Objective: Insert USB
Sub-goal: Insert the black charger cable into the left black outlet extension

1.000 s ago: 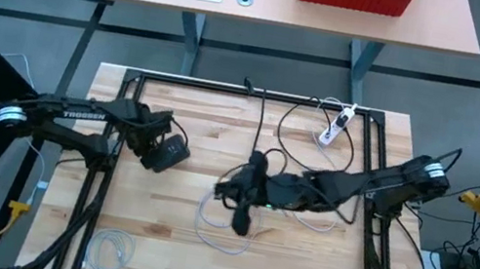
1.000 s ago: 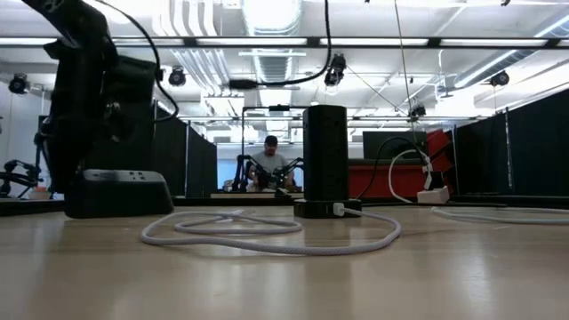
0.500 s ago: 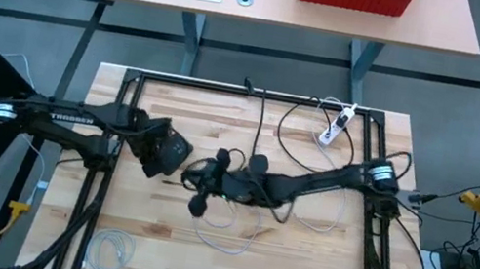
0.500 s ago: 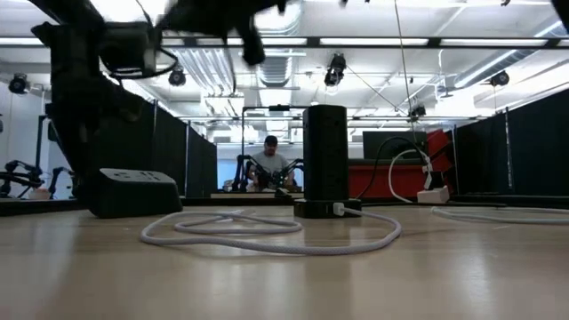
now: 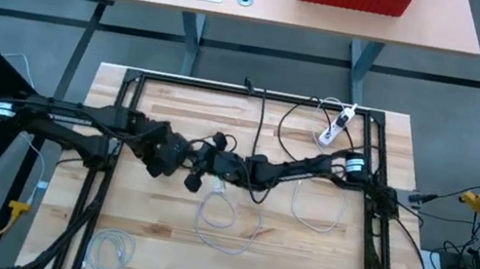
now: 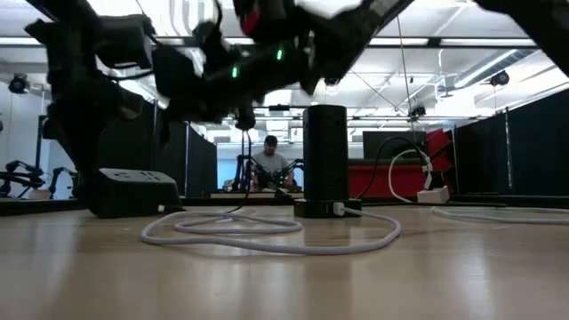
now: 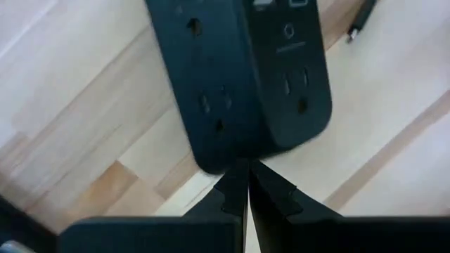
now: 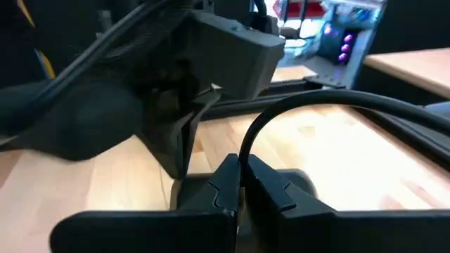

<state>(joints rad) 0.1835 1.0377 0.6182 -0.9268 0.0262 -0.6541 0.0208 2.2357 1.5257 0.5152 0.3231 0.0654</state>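
Note:
A black power strip point(image 5: 164, 153) lies flat on the wooden table, seen in the low view point(image 6: 133, 188) and close up in the left wrist view point(image 7: 239, 77). My left gripper point(image 7: 240, 179) is shut at the strip's rounded near end, reaching in from the table's left point(image 5: 151, 145). My right gripper point(image 8: 241, 176) reaches across from the table's right point(image 5: 196, 163) and hangs above the table just right of the strip, shut on a black cable point(image 8: 302, 105). The cable's plug is hidden. My left gripper has its shut fingertips point(image 7: 232, 176) against the strip's rounded end point(image 7: 228, 160), coming at it from above, from the table's left. The strip rests flat on the table. My right gripper pinches the black cable point(image 8: 244, 153) between its two fingers. The cable arches up from the fingertips and curves away, clear of the table.
A black tower-shaped outlet block point(image 6: 324, 160) stands mid-table, under my right arm. White cable loops point(image 5: 224, 223) point(image 6: 267, 233) lie in front of it. A white adapter with cords point(image 5: 333, 126) sits near the far right corner, a white coil point(image 5: 111, 248) near left.
My right gripper has swung across toward the table's left and slightly toward the far edge, carrying the black cable from mid-table to just beside the power strip. The left gripper and the strip have shifted slightly toward the table's right.

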